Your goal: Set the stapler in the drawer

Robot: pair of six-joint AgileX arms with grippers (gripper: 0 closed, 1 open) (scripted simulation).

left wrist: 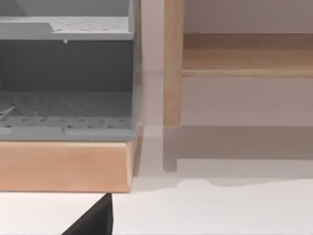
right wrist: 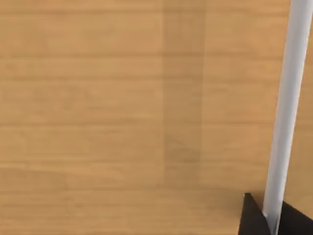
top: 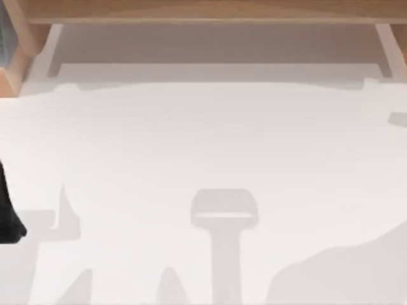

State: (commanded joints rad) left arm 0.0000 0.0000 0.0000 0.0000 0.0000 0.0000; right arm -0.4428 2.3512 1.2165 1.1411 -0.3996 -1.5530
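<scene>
Both arms near the wooden cabinet; stapler's place cannot be told.
Left gripper [left wrist: 93,220] low over the white counter [left wrist: 220,210] by a grey rack [left wrist: 68,73], grip unreadable; right gripper [right wrist: 274,215] pinching a white bar [right wrist: 288,98] against wood.

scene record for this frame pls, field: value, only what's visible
table: white top, shadows cast across it
wooden frame: along the far edge; an upright post in the left wrist view
grey rack: perforated shelves on a wooden base, at the far left
left arm: dark part at the table's left edge
right wrist view: wood panel close up, white bar crossing it
stapler: not located
hands: state cannot be told
</scene>
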